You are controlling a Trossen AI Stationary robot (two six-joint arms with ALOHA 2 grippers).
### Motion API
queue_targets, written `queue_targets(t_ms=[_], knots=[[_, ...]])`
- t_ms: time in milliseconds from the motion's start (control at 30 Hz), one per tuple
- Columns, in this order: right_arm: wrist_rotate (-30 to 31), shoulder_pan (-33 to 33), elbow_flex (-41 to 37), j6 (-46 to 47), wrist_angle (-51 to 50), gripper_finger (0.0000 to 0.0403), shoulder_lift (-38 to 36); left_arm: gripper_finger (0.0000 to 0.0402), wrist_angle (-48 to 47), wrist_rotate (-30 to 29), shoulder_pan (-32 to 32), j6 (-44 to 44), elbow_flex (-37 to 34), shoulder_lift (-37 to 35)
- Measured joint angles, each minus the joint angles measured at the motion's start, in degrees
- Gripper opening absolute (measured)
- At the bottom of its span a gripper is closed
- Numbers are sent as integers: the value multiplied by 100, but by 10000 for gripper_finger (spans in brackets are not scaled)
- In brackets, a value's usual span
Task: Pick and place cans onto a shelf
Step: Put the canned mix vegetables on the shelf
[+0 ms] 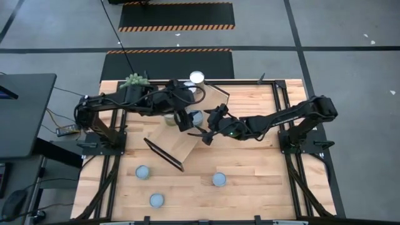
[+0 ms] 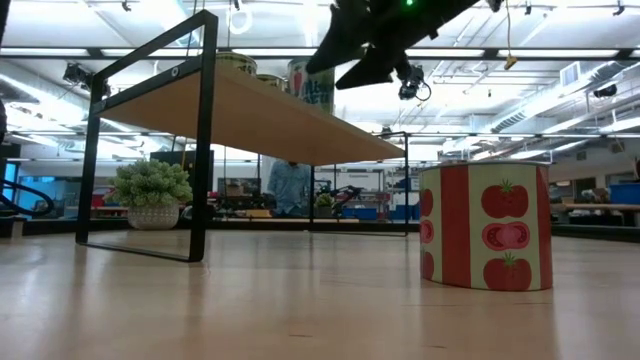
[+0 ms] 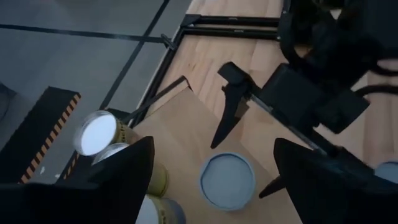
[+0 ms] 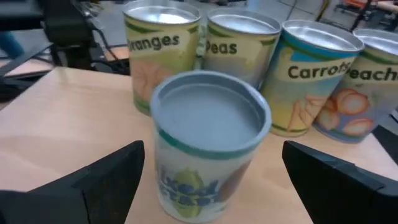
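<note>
Placing step, by the look of it: right pincer (image 1: 205,132) spread wide and empty at the blue-lidded can (image 4: 210,144), standing upright on the shelf (image 1: 181,145) just in front of a row labelled Oranges (image 4: 163,53), Peas, Carrots (image 4: 314,74). Left pincer (image 3: 211,177) likewise agape above that same can, holding nothing. Next, probably: back away without nudging it, then reach for one of three cans left on the bench (image 1: 250,175) toward six o'clock, such as the nearest (image 1: 219,179), grey-blue top, upright.
</note>
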Motion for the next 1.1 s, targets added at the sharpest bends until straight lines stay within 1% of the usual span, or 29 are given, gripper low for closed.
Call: queue_targets(t_ms=[267, 433, 767, 1100], knots=[[245, -37, 7, 38, 368, 390, 292, 334, -50, -103, 8, 12, 0, -268], [631, -70, 0, 179, 504, 389, 353, 334, -84, -105, 11, 11, 0, -361], [759, -379, 0, 155, 380, 374, 348, 334, -163, -83, 9, 106, -2, -401], [757, -591, 0, -678, 368, 372, 348, 334, -297, -81, 9, 120, -2, -401]])
